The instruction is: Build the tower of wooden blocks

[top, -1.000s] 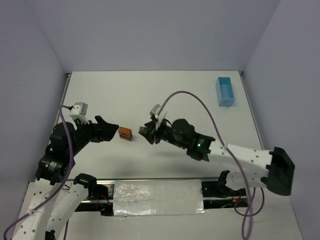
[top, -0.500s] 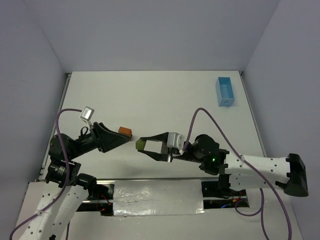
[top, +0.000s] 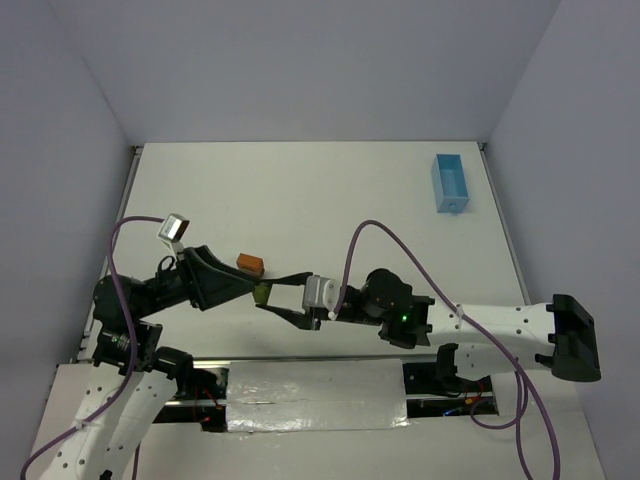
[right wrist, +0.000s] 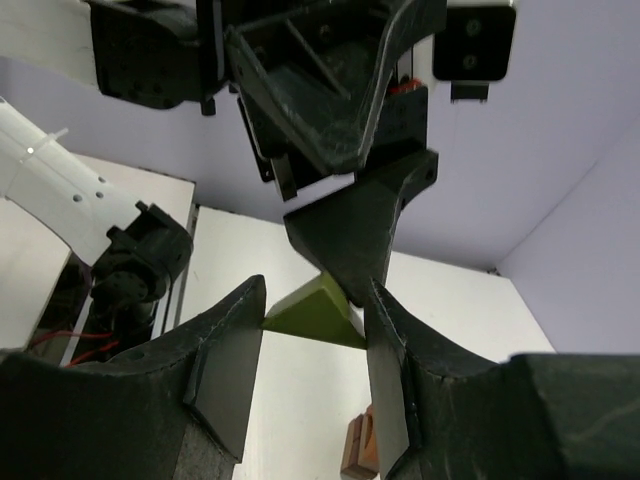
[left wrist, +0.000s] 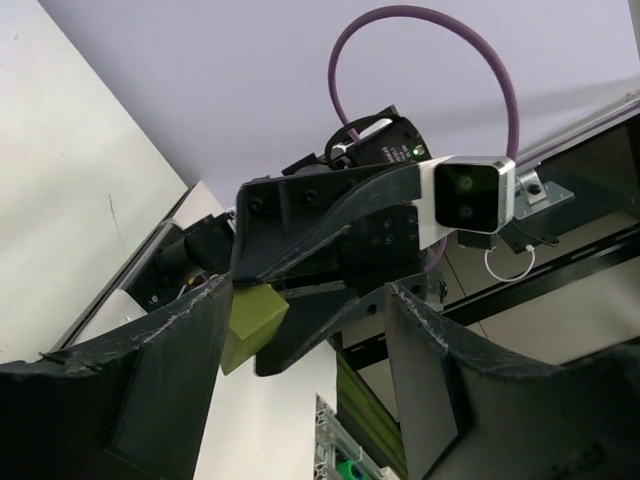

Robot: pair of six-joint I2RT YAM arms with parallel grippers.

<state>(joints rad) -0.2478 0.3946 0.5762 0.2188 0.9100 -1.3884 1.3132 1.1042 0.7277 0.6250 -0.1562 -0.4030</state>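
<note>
A small tower of brown and orange wood blocks (top: 250, 264) stands on the table left of centre, and shows low in the right wrist view (right wrist: 362, 445). My right gripper (top: 264, 296) is shut on an olive-green wedge block (top: 262, 293), held in the air just in front of that tower. In the right wrist view the wedge (right wrist: 315, 315) is pinched between my right gripper's (right wrist: 315, 300) two pads. My left gripper (top: 250, 285) is open and reaches up to the same wedge. In the left wrist view the wedge (left wrist: 250, 320) rests against one finger of the left gripper (left wrist: 310, 290).
A light-blue rectangular tray (top: 450, 183) lies at the far right of the table. The two arms meet tip to tip near the table's front left. Grey walls enclose the table on three sides.
My right gripper has carried the green wedge to the left, up to one fingertip of my left gripper. The left gripper has swung down and forward toward it.
</note>
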